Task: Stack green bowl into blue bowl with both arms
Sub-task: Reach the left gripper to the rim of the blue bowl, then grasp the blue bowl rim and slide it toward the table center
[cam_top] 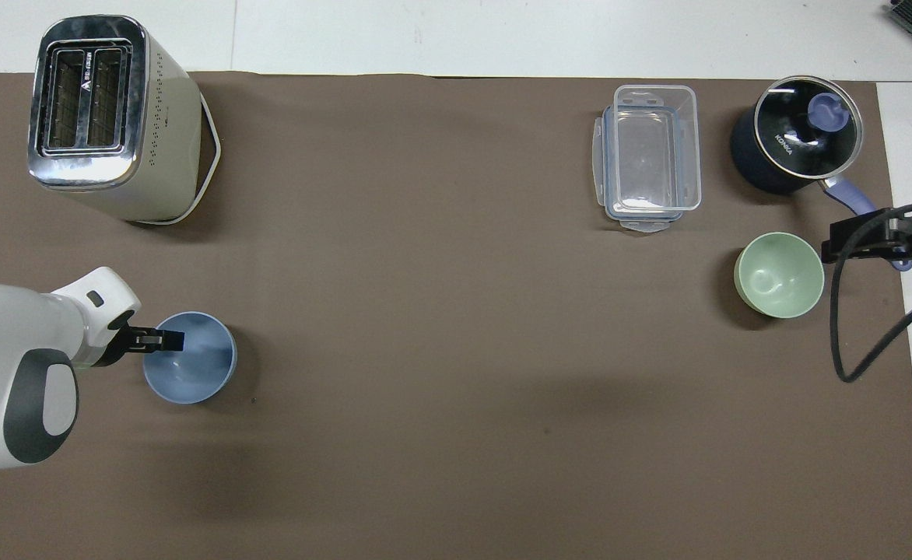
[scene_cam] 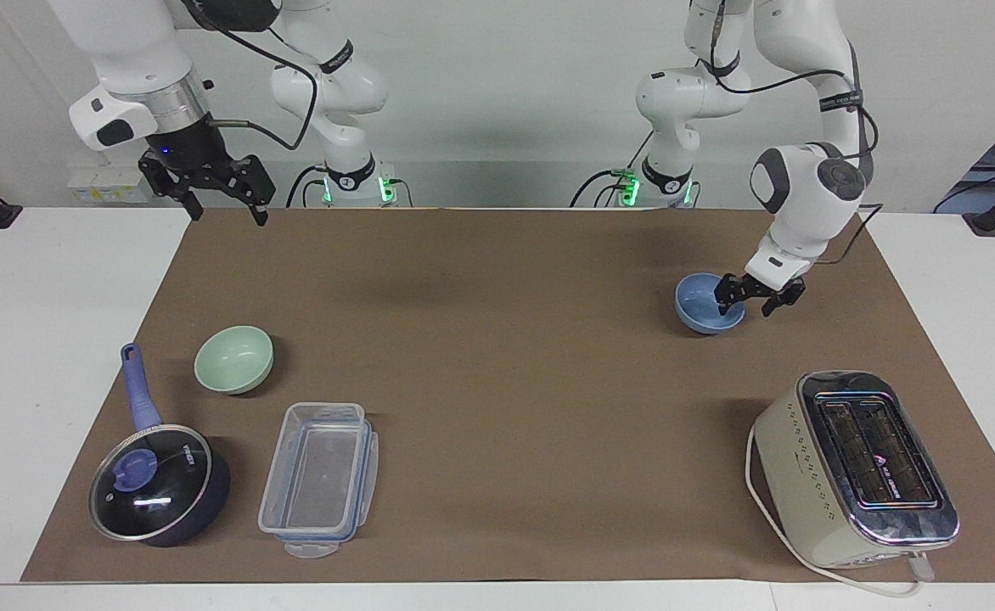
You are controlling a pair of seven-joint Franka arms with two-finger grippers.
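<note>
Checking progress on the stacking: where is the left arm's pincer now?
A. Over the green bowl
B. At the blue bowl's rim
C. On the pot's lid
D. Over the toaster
B: the left pincer straddles the blue bowl rim, one finger inside.

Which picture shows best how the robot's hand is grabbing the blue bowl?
The facing view: the left hand straddles the blue bowl's rim, one finger inside, one outside. The overhead view shows only the hand's tip over that rim, the arm hiding the rest.
</note>
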